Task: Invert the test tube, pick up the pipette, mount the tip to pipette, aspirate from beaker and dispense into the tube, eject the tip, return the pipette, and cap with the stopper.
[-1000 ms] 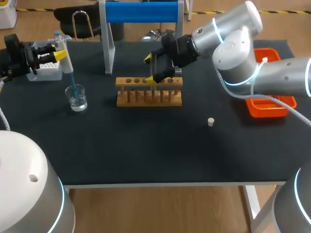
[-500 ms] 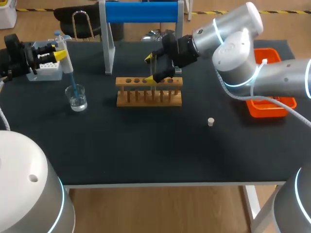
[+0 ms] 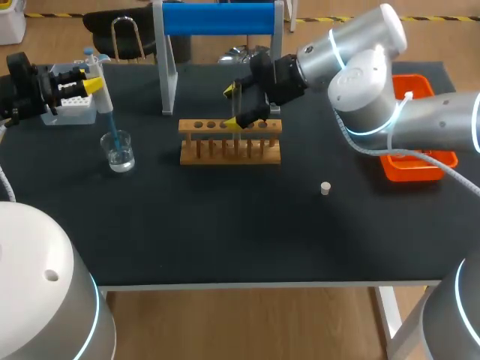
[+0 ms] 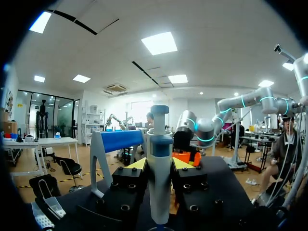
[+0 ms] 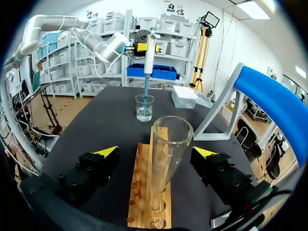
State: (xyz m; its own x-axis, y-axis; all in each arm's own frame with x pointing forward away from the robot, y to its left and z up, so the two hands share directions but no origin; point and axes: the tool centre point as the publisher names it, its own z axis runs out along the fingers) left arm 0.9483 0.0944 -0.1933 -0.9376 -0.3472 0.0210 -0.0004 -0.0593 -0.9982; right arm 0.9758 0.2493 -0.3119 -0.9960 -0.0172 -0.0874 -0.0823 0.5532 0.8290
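1. While the left gripper (image 4: 160,164) clamps the pipette (image 3: 103,97), one yellow-tipped finger pressed to each side of its white body, the pipette hangs upright above the beaker (image 3: 119,152).
2. The pipette's blue tip (image 3: 112,129) reaches down inside the beaker, which holds a little clear liquid at its bottom; whether the tip's end touches the liquid I cannot tell.
3. Taking the wooden rack (image 3: 264,155) as the middle of a dial in the head view, the beaker stands at nine o'clock, well apart from it, and the left gripper is at about ten o'clock.
4. The tip box (image 3: 69,111) is also at about ten o'clock, just beyond the beaker and under the left gripper.
5. The right gripper (image 5: 155,152) hovers low over the rack, its arm coming in from two o'clock.
6. Its claw is wide: the fingers stand on either side of the test tube (image 5: 169,159) with a gap on each side, touching it on neither.
7. The test tube stands upright in one of the rack's holes, its open mouth upward.
8. The stopper (image 3: 325,188) lies alone on the black table (image 3: 225,225) at four o'clock, well apart from the rack.
9. An orange tray (image 3: 417,167) sits at three o'clock by the table's edge.
10. A blue-topped stand (image 3: 217,19) rises at twelve o'clock, behind the rack.
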